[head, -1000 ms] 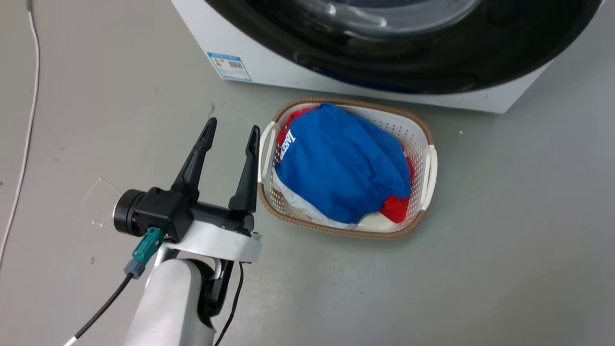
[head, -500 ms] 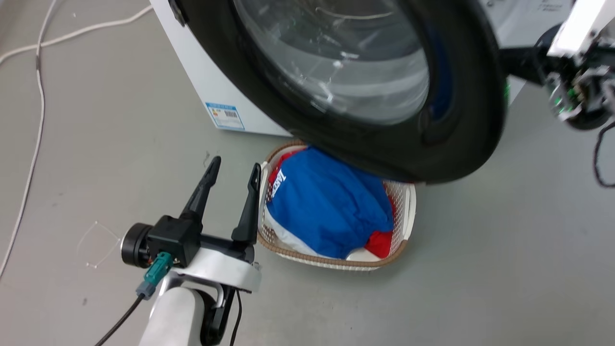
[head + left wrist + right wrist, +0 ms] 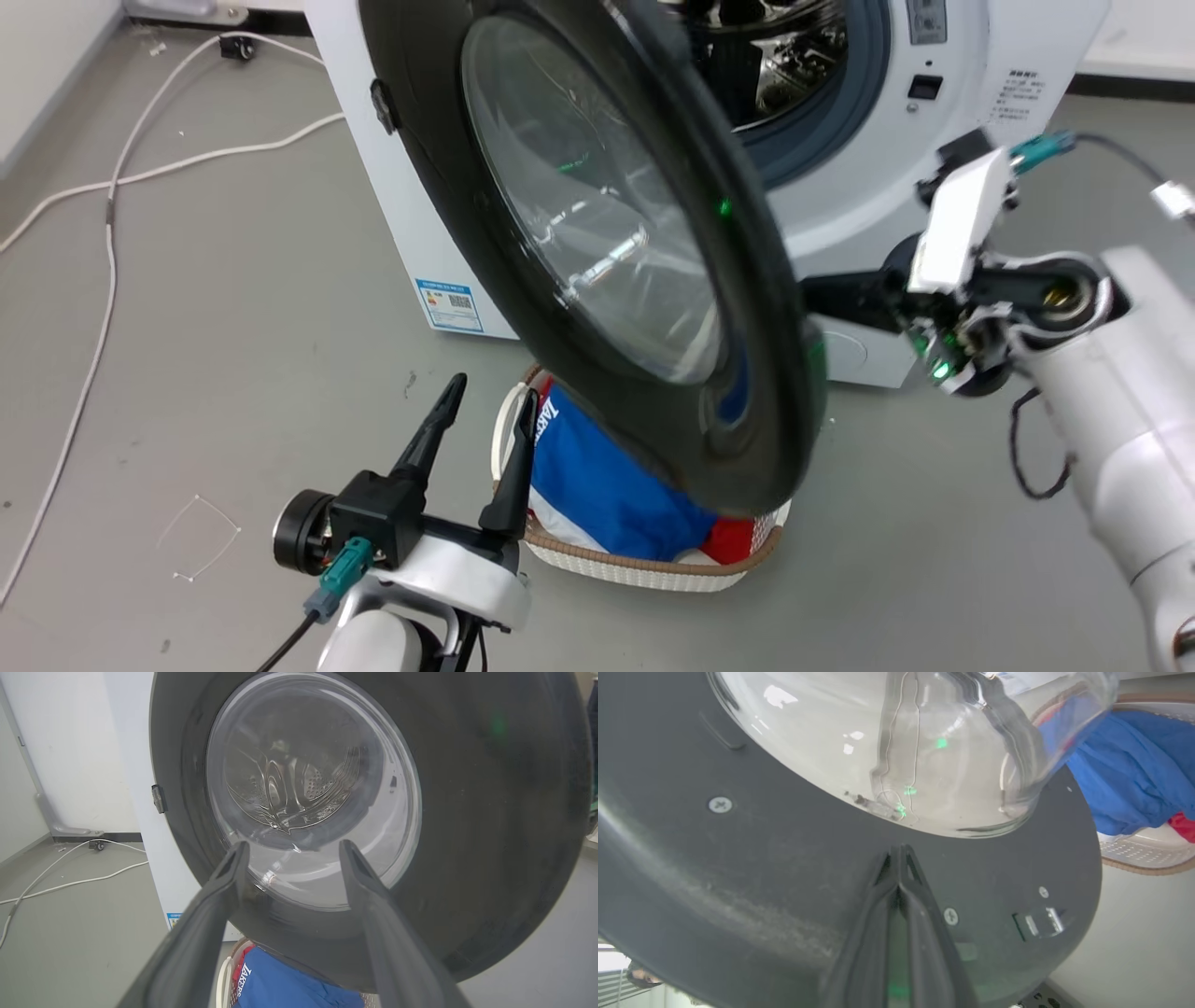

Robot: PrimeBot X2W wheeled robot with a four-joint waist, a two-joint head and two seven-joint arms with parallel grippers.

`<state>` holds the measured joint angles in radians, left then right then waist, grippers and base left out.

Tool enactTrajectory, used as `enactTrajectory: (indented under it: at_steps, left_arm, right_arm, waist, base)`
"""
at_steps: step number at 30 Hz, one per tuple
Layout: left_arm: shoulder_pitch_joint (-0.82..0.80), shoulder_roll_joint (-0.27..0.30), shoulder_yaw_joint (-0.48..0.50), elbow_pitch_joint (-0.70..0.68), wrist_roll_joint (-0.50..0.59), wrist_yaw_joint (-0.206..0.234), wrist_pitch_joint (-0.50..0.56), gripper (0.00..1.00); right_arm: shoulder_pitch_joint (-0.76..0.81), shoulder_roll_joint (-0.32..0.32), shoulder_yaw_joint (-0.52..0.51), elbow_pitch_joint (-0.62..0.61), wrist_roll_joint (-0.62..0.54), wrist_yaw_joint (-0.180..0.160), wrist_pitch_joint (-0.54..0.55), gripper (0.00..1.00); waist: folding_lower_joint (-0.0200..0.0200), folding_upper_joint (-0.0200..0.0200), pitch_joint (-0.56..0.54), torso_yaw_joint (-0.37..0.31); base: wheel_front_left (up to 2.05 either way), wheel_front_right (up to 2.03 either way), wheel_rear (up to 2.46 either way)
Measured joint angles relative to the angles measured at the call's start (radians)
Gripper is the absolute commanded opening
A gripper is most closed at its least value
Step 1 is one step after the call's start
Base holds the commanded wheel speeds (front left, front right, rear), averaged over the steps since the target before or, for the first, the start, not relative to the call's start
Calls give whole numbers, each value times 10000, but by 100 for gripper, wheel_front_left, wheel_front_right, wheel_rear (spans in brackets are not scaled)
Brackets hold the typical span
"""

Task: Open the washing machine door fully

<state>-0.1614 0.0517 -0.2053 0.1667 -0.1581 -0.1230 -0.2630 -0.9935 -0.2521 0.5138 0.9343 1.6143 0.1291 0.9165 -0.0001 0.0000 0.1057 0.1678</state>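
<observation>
Pushing the washing machine door (image 3: 597,243) wider is the step in hand. Head view: it stands half open at centre, over the laundry basket (image 3: 644,571); the left pincer (image 3: 493,392), lower left, is spread, empty (possibly in its path). Right wrist view: the right pincer (image 3: 900,858), pressed together, touches its inner face; a further outward push is needed.

One door (image 3: 588,205), basket (image 3: 644,571); perhaps two cables (image 3: 140,175)
</observation>
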Motion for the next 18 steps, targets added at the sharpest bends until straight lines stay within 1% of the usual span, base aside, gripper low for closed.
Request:
enactTrajectory:
  at_steps: [12, 18]
  left_arm:
    - [339, -4, -178, 194, -50, -17, 0, 100]
    - [381, -4, -171, 209, -61, -19, 0, 100]
  right_arm:
    - [1573, 650, 203, -1363, 359, 2, -23, 0]
    - [2106, 790, 222, -1850, 518, 2, -222, 0]
  waist:
    - [0, 0, -531, 214]
    - [0, 0, -621, 224]
  base:
    - [0, 0, 0]
    - [0, 0, 0]
